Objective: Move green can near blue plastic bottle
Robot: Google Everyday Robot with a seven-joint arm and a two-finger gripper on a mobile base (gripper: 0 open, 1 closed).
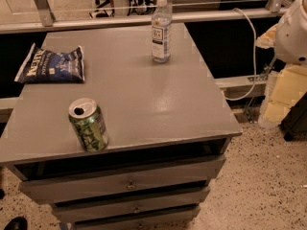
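Observation:
The green can (88, 124) stands upright near the front left corner of the grey cabinet top (144, 95); it has pale jagged markings and an open silver top. The blue plastic bottle (161, 30) is clear, with a white cap and a white and dark blue label, and stands upright at the far edge, right of centre. My gripper (282, 96) shows as pale yellow parts below the white arm shell (293, 30) at the right edge of the view. It is off the cabinet's right side, far from both the can and the bottle, and holds nothing that I can see.
A flat dark blue chip bag (52, 64) lies at the far left of the cabinet top. The cabinet has several drawers (129, 183) below. A metal rail (96, 23) runs behind it. A white cable (252, 56) hangs at the right above the speckled floor (268, 186).

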